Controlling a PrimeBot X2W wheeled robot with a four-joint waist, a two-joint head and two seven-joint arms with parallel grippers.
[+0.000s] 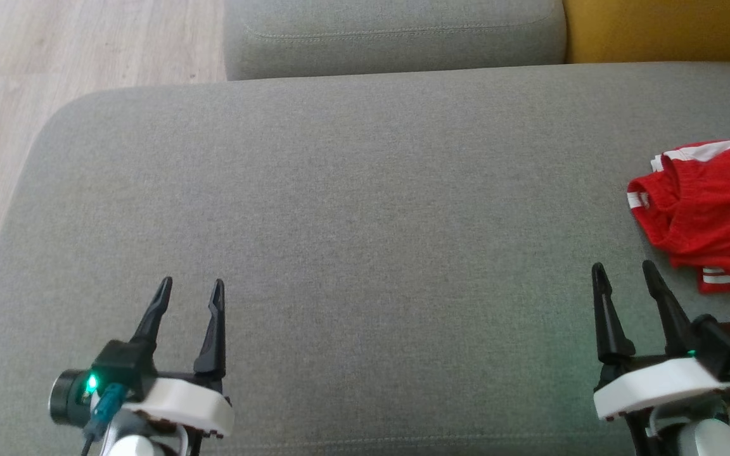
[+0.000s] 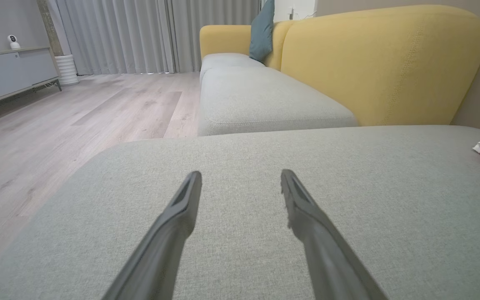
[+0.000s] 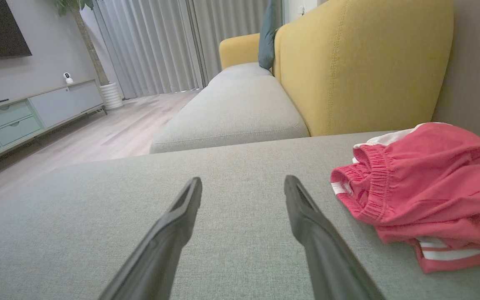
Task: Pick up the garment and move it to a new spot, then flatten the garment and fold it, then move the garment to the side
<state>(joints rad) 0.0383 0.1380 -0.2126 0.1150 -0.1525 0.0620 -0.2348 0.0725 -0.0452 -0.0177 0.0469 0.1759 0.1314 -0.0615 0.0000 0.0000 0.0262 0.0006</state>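
While the right tool stands spread, the garment lies near, ahead to its right.

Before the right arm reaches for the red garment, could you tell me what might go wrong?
The red garment lies bunched in layers near the open right gripper, so a pinch may catch only one layer. It runs off the head view's right edge, so its extent is uncertain. Its fingertips might snag the grey cushion.
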